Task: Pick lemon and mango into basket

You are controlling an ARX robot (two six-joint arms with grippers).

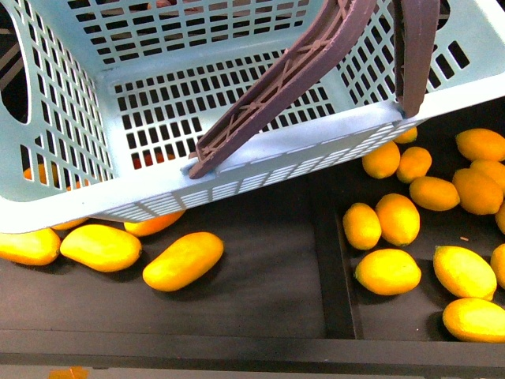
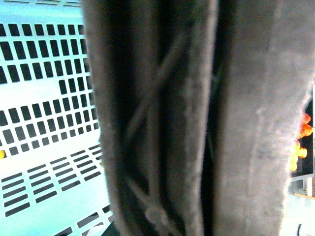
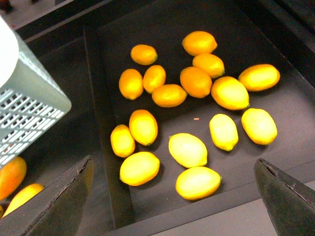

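Brown ribbed plastic handle (image 2: 157,123) fills the middle and much of the right of my left wrist view, so close that it looks blurry. Behind it I see the slotted wall of the light teal plastic basket (image 2: 44,98). My left pincer's fingers do not show in any view, so I cannot tell if it is gripping or let go.

From the front view, the basket (image 1: 71,118) sits tilted, its near rim lower on my left than on my right. The handle (image 1: 292,79) leans up across the open top. A second brown handle (image 1: 417,47) stands up at the right end of the rim.

Long, smooth yellow-orange mangoes (image 1: 183,260) lie on the black tray floor just beside the basket's near rim. Some are partly hidden under it. A raised black strip (image 1: 327,237) splits the tray into two parts. The mangoes are in the left part, and the small plump bright yellow lemons (image 1: 387,271) are in the right part.

My right pincer (image 3: 172,160) hangs above the lemons (image 3: 188,150). Its two dark fingers (image 3: 64,201) are spread wide and it holds nothing. The lemons lie loose, some touching each other. A corner of the basket (image 3: 29,113) shows over the left part, with mangoes (image 3: 10,177) beside it
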